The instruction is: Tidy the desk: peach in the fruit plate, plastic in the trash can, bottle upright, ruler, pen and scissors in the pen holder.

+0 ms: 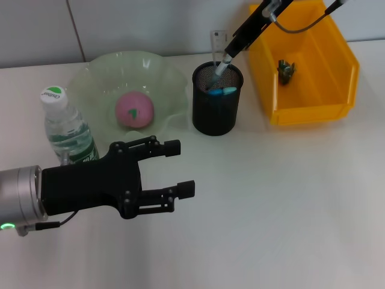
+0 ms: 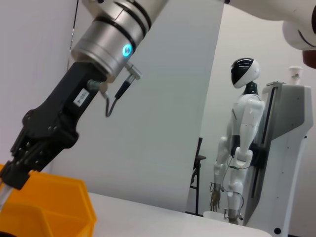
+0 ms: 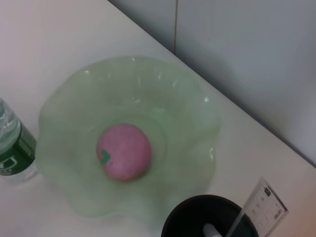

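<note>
Reaching down over the black wire-mesh pen holder (image 1: 217, 100), the right gripper (image 1: 224, 62) holds a slim pale pen (image 1: 220, 68) whose lower end is already inside the cup's mouth; the fingers look closed on its upper part, though they are small and dark in the head view. A pen like this should be light, stiff and smooth, so a pinch high on the barrel suits it, and a slack grip could let it slide or tip against the rim. Beside it in the holder stand a clear plastic ruler (image 1: 218, 43) and something with blue handles (image 1: 221, 91), probably the scissors, mostly hidden by the mesh. The pink peach (image 1: 134, 109) lies in the pale green wavy glass fruit plate (image 1: 96, 75), the clear water bottle with a green-printed white cap (image 1: 67, 129) stands upright near it, and a crumpled dark scrap (image 1: 285, 70) sits in the yellow plastic bin (image 1: 343, 60). The left gripper (image 1: 175, 170) hovers over bare white desk (image 1: 289, 205), fingers spread and empty. The right wrist view shows none of its own fingers, and the pen's tip is lost inside the cup.
</note>
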`<state>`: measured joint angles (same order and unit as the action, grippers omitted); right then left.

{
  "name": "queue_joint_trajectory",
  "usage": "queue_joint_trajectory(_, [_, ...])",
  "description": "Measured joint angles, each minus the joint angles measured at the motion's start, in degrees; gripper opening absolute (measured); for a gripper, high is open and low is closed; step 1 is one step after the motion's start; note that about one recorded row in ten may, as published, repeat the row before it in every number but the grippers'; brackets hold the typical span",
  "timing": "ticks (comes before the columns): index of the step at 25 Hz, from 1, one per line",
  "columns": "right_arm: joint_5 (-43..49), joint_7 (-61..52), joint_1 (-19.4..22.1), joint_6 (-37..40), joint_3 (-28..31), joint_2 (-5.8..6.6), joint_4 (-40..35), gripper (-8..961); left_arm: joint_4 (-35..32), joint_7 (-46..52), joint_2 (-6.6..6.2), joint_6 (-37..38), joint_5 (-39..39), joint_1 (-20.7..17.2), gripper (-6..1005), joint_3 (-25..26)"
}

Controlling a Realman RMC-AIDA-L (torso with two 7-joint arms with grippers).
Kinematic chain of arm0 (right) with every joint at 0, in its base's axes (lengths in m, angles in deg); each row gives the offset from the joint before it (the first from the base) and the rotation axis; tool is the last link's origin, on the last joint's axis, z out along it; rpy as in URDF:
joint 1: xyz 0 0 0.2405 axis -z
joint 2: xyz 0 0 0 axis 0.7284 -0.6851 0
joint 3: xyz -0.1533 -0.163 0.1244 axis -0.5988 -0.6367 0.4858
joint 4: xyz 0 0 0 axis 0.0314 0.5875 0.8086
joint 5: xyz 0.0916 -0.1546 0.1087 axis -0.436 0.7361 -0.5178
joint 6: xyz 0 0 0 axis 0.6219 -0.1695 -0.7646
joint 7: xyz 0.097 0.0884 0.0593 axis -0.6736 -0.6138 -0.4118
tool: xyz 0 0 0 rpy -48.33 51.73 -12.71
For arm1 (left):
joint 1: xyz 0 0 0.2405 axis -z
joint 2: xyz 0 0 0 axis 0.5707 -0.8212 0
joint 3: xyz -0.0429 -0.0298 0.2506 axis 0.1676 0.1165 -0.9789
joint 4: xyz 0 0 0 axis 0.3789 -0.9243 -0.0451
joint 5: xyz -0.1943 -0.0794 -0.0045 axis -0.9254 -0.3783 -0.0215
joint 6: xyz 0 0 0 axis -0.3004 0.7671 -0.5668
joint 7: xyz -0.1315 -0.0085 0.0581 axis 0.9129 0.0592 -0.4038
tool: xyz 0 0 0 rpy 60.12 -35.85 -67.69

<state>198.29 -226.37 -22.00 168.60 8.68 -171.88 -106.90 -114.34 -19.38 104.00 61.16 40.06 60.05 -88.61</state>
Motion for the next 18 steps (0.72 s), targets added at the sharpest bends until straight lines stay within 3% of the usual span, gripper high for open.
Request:
queue_joint_trajectory(12, [0.00,-1.41,0.17,-3.31,-0.07,-0.54,2.17,235,0.24,0.79,-0.04,0.91,-0.01,-0.54,790,0.00])
queue_joint_trajectory(18, [-0.27,-1.50,0.30,-3.45,0.06,-1.08,0.77,467,-0.14,1.13,-0.15,1.07,-0.02,-0.72,789,-0.04])
